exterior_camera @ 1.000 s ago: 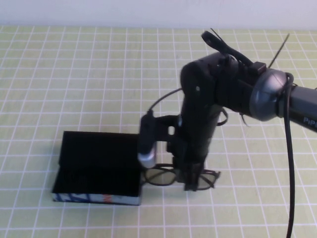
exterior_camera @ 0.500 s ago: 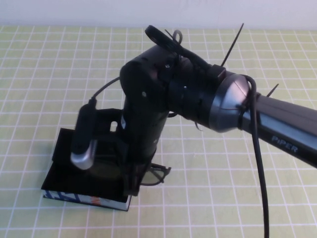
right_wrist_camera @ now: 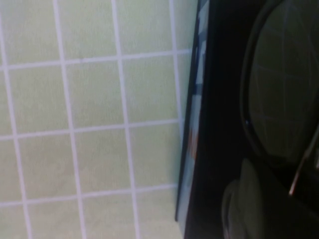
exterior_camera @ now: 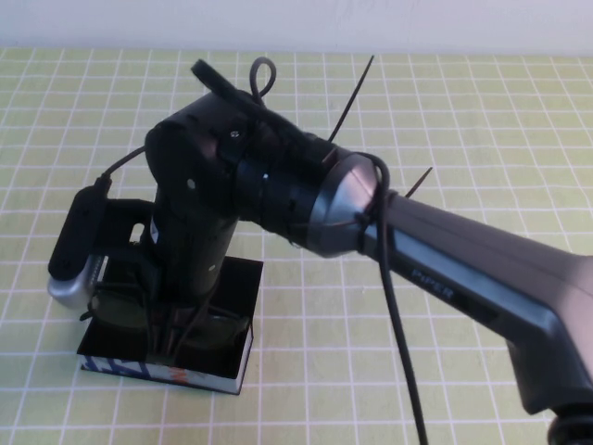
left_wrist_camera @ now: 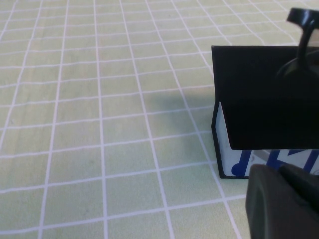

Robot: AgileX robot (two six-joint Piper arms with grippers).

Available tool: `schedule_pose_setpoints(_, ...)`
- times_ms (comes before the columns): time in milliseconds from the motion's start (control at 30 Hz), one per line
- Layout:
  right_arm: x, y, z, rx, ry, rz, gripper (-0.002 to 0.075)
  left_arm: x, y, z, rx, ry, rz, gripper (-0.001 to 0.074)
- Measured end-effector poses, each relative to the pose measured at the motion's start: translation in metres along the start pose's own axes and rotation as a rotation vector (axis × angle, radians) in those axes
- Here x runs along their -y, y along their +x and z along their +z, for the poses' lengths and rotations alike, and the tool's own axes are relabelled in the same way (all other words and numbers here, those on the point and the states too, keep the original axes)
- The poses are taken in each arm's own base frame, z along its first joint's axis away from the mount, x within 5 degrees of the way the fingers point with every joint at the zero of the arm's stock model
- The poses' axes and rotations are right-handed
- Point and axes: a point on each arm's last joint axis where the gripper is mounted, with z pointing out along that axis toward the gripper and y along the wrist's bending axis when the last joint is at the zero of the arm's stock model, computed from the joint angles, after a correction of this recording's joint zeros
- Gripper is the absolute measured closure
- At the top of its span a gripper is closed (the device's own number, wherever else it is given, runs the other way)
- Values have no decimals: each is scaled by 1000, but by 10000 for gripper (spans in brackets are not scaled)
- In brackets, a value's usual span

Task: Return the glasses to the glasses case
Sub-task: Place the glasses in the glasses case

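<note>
The black glasses case (exterior_camera: 243, 278) lies open at the front left, its blue-and-white side with an orange mark (exterior_camera: 139, 369) facing me. My right gripper (exterior_camera: 171, 336) hangs above the open case and is shut on the dark glasses (exterior_camera: 220, 326), which sit over the black lining. The right wrist view shows one greyish lens (right_wrist_camera: 284, 94) above the case interior (right_wrist_camera: 222, 124). My left gripper (left_wrist_camera: 284, 201) shows only in the left wrist view, low beside the case's end (left_wrist_camera: 234, 159) and lid (left_wrist_camera: 259, 94).
A green cloth with a white grid (exterior_camera: 445, 139) covers the table. The right arm (exterior_camera: 445, 278) stretches from the front right across the middle. The wrist camera (exterior_camera: 74, 255) hangs over the case's left end.
My right gripper has moved left with the glasses, from beside the case's right end to over its interior. The case has shifted slightly left.
</note>
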Motion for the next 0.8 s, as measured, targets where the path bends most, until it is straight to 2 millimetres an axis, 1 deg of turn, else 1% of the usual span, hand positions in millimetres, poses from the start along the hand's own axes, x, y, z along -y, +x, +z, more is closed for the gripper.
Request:
schedule_pose_setpoints(233, 3, 1, 22, -34, -15, 15, 700, 0, 0, 0, 0, 0, 0, 738)
schedule_pose_setpoints(633, 5, 0, 44, -66, -23, 13, 700, 0, 0, 0, 0, 0, 0, 738)
schedule_pose_setpoints(800, 6, -2, 48, -64, -21, 10, 700, 0, 0, 0, 0, 0, 0, 738)
